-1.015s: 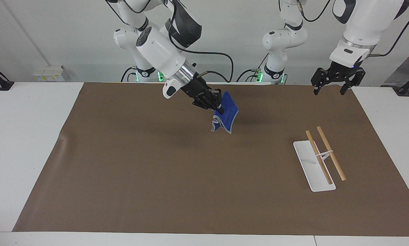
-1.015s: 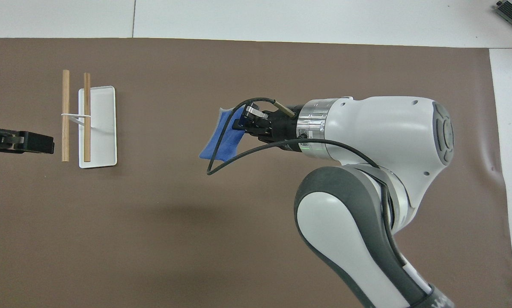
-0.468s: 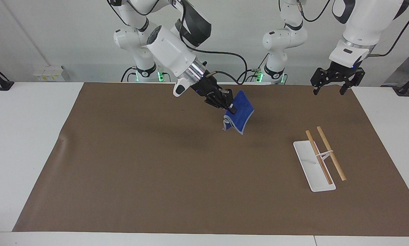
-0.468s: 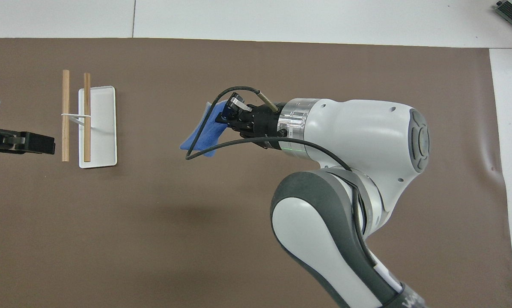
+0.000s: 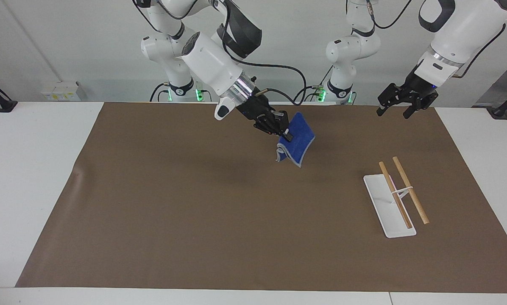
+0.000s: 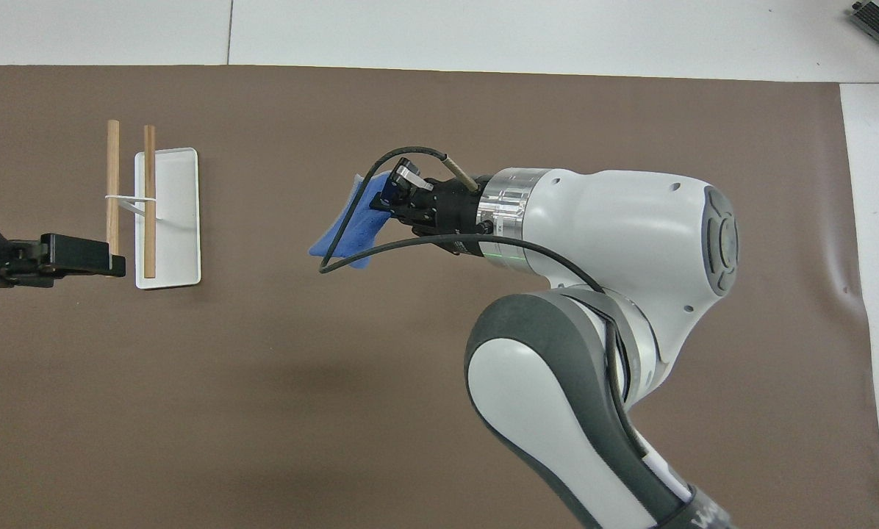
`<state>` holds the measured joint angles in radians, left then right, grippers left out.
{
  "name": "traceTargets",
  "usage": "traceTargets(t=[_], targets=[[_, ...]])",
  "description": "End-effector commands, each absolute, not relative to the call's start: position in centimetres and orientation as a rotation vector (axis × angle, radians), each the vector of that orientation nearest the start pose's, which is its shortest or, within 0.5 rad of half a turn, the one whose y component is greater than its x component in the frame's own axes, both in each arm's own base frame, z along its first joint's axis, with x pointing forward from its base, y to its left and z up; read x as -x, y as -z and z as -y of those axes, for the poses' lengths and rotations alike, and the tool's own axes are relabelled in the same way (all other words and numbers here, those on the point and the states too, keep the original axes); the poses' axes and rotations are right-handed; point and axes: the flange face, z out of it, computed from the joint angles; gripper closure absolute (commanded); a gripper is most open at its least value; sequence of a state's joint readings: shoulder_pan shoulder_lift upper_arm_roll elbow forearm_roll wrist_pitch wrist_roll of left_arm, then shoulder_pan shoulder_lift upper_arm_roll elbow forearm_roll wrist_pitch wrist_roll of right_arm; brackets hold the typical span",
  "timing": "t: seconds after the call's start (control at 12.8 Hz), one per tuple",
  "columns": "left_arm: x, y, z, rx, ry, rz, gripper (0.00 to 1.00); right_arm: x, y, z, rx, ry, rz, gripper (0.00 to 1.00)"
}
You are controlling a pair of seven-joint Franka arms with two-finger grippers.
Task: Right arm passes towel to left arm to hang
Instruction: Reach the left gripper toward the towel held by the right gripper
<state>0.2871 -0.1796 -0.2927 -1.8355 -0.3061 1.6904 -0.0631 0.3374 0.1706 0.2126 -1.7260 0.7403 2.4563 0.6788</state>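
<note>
My right gripper is shut on the blue towel and holds it in the air over the middle of the brown mat; the towel hangs folded from the fingers. It also shows in the overhead view, with the right gripper at the towel's right edge. My left gripper is open and empty, raised over the mat's edge at the left arm's end. In the overhead view the left gripper covers the near end of the rack's left rod.
A white tray with two wooden rods stands on the brown mat toward the left arm's end; it shows in the overhead view too. White table surface surrounds the mat.
The right arm first carried the towel toward the left arm's end, then held still. The left gripper has tilted and shifted toward the towel, now over the near end of the left rod in the overhead view.
</note>
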Motion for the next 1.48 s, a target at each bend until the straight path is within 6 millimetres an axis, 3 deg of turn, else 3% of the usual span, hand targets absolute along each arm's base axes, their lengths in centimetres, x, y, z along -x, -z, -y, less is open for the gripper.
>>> traceTargets(t=[0.0,0.39,0.7,1.01,1.25,1.4], targets=[[-48.9,-58.8,5.7,3.465,0.116,0.569,0.0,-56.8,-54.6,-33.6,2.175,0.06,-0.701,1.0],[-49.1,-56.8,9.4,3.435,0.1,1.265,0.0,-56.8,-54.5,-33.6,2.179,0.056,-0.7,1.0],[-49.2,-54.2,14.6,3.278,0.04,1.802,0.0,-56.8,-54.5,-33.6,2.182,0.056,-0.699,1.0],[-48.3,-52.2,19.1,3.194,0.049,2.098,0.0,-56.8,-54.4,-33.5,2.185,0.058,-0.698,1.0],[-47.6,-52.4,22.2,3.082,0.004,2.329,0.0,-56.8,-54.3,-33.5,2.186,0.057,-0.698,1.0],[-47.4,-52.4,23.1,3.047,-0.017,2.392,0.0,-56.8,-54.3,-33.5,2.188,0.057,-0.696,1.0]])
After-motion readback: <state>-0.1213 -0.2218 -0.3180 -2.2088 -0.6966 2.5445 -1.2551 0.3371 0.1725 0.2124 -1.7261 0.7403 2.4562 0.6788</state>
